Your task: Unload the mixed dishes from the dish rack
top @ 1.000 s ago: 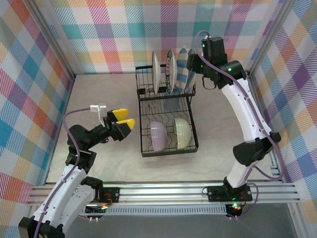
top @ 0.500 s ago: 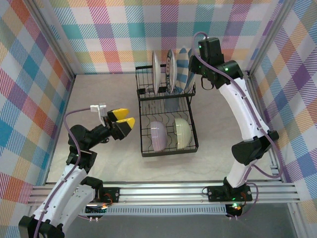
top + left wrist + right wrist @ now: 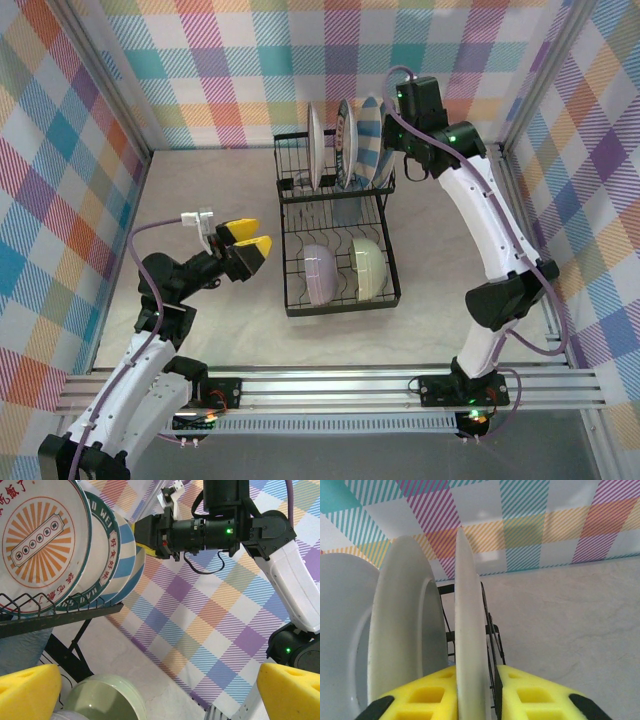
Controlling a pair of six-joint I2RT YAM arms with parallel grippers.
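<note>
Right gripper (image 3: 476, 680) closes onto the blue-striped plate (image 3: 131, 565) in the dish rack (image 3: 345, 308), gripping it for lifting; left gripper (image 3: 250, 238) hangs open.

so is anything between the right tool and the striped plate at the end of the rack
Nothing visible stands between them. The right tool straddles the striped plate, whose rim sits between the jaws. The next plate stands close beside one finger, but not between the tool and the striped plate.
</note>
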